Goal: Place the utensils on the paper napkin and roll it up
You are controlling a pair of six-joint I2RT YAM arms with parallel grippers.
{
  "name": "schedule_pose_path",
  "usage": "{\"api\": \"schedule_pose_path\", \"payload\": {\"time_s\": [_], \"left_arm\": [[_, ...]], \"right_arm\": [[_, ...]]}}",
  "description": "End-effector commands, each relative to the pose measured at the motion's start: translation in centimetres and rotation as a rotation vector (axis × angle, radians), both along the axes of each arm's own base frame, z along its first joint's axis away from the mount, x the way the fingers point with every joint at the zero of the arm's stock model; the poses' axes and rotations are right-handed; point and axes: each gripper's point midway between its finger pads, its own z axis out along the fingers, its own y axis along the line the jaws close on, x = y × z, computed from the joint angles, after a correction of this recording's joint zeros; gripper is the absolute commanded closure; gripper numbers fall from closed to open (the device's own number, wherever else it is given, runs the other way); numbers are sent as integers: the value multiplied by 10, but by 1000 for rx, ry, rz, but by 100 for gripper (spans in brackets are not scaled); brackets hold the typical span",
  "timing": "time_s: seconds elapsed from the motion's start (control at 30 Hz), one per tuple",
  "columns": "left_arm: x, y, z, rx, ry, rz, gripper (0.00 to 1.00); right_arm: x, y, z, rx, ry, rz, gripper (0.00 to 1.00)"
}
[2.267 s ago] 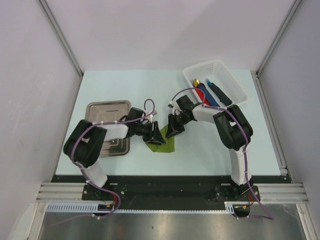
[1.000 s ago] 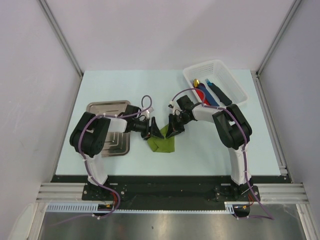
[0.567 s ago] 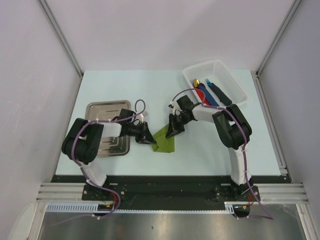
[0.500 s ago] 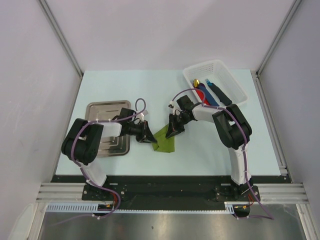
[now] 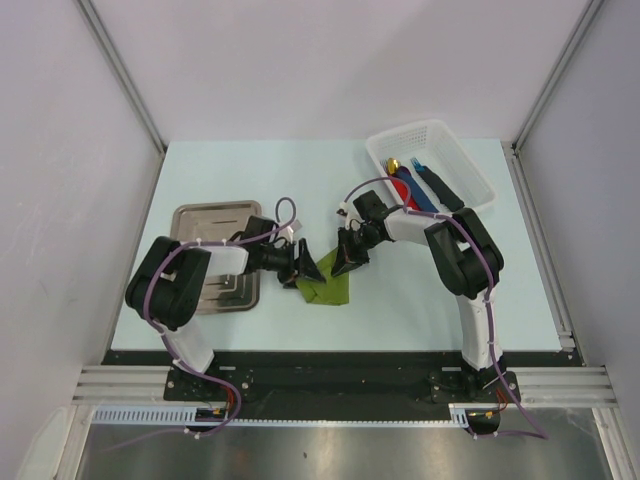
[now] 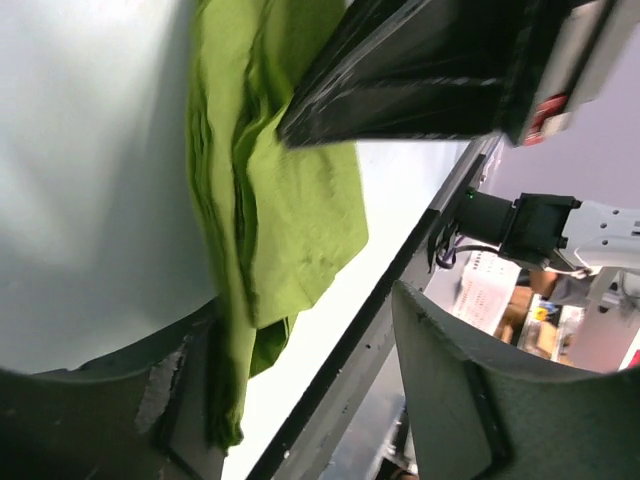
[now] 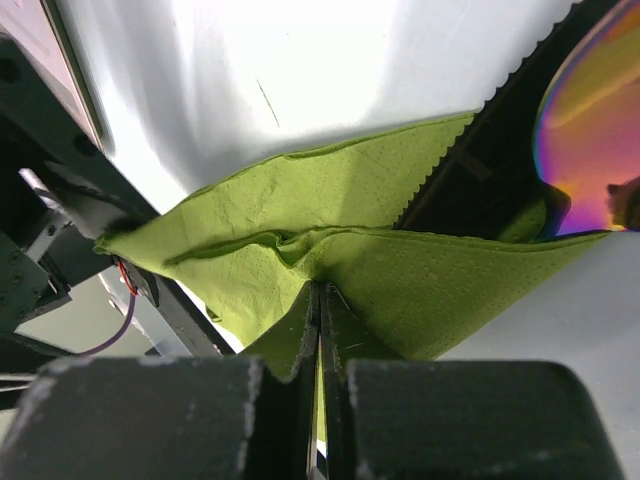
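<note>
Top view: the paper napkin (image 5: 326, 287) is lying crumpled on the table (image 5: 420, 290) btwn the two arms, just right of the tray (image 5: 215, 207). The left gripper (image 5: 304, 267) is sitting at its left edge and the right gripper (image 5: 347, 262) at its far corner. The utensils (image 5: 443, 190) are lying on the napkin, partly under its fold.

Left wrist view: the left gripper (image 6: 300, 320) is standing w/ jaws wide apart, gripping nothing. The napkin (image 6: 280, 200) is running in loose folds along the inner face of one finger (image 6: 180, 400) and touching it. The other finger is sitting well clear.

Right wrist view: the right gripper (image 7: 318, 300) is pinching a raised fold of the napkin (image 7: 400, 270), jaws pressed nearly flat w/ only the sheet btwn them.

Handling, my read: the napkin is looking v. thin, light and limp, probably tearing easily, and it is sagging wherever unsupported. Better taking it at corners or edges and pulling gently in opposite directions to flatten it, not at mid-fold. The utensils are looking slim and stiff, prob. slippery, so mid-shaft seems the safest hold.
</note>
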Motion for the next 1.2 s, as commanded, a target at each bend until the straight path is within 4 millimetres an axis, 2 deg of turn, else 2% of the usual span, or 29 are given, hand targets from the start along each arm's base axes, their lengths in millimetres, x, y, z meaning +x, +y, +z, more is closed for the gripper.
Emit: {"api": "schedule_pose_path", "payload": {"time_s": [0.0, 0.2, 0.3, 0.47, 0.67, 0.8, 1.0, 1.17], "left_arm": [[-21, 5, -11, 7, 91, 13, 35], [-46, 19, -20, 31, 157, -4, 34], [-48, 18, -17, 6, 152, -13, 33], [-27, 9, 0, -58, 59, 18, 30], [14, -3, 27, -106, -94, 76, 30], [19, -9, 29, -104, -120, 48, 32], [11, -9, 12, -78, -51, 48, 42], [6, -12, 21, -94, -87, 1, 61]], "right_arm": [[-8, -13, -55, -154, -13, 4, 100], [-8, -11, -55, -152, -13, 3, 100], [-8, -10, -55, -150, -12, 5, 100], [-9, -10, -52, -144, -15, 8, 100], [-9, -11, -54, -146, -9, 6, 100], [-9, -12, -54, -146, -14, 7, 100], [-7, -14, -54, -147, -12, 1, 100], [-8, -15, -55, -149, -10, -1, 100]]}}
